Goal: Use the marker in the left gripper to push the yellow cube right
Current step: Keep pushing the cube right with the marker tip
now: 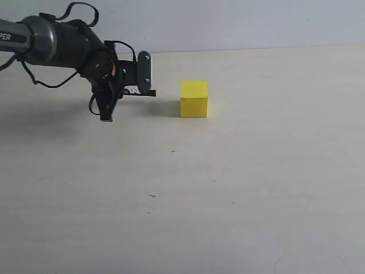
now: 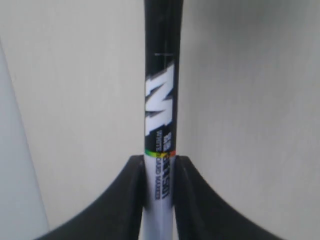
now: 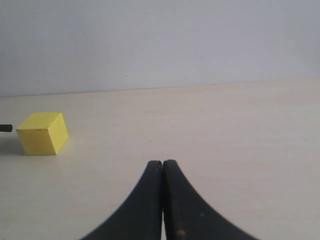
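As left fingers (image 2: 115, 210) pinch the marker (image 2: 160, 100) (right fingers (image 3: 145, 200) closed), yellow cube (image 1: 194, 99) sits apart.

A pale beige table (image 1: 245, 194) is filling most of the exterior view, and a few small dark specks (image 1: 173, 151) are showing on it. Behind it a plain grey-white wall (image 1: 245, 23) is rising. Soft, even light is falling on both.

The marker (image 2: 160, 115) bears a large "M"; the arm (image 1: 40, 37) shows "PER".
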{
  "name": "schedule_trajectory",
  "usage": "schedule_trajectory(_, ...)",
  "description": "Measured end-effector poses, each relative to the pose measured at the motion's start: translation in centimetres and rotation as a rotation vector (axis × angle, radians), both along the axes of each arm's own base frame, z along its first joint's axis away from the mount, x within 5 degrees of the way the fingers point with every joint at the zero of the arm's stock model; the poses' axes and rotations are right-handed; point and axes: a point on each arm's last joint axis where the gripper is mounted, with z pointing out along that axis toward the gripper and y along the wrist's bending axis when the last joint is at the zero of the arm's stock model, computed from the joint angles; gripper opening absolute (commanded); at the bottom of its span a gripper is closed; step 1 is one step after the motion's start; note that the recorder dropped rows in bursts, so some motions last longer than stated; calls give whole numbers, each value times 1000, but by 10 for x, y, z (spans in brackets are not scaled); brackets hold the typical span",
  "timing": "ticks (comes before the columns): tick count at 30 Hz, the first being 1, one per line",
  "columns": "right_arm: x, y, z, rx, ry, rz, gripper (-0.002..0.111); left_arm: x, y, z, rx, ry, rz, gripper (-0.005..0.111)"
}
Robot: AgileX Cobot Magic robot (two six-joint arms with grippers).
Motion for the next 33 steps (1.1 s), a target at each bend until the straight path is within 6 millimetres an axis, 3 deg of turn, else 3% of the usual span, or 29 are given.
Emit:
schedule_trajectory(3, 0, 0, 0, 0, 0, 0, 0, -20, -48, 3, -53, -27, -96, 0)
schedule_trajectory(7, 0, 0, 0, 0, 0, 0, 0, -38, -74, 3, -59, -16, -114, 0)
schedule_trajectory(14, 0, 0, 0, 2, 0, 0, 0, -35, -59, 2, 33, -18, -13, 0)
schedule_trajectory(18, 0, 0, 0, 2, 0, 0, 0, -34, -60, 3, 9, -30, -1, 0)
schedule_trajectory(22, 0, 0, 0, 2, 0, 0, 0, -40, -79, 5, -90, -57, -34, 0)
schedule_trajectory(30, 0, 0, 0, 2, 0, 0, 0, -67, -140, 21, -164, -110, -125, 0)
schedule_trajectory(33, 0, 0, 0, 2, 0, 0, 0, -67, -141, 27, -147, -125, -76, 0)
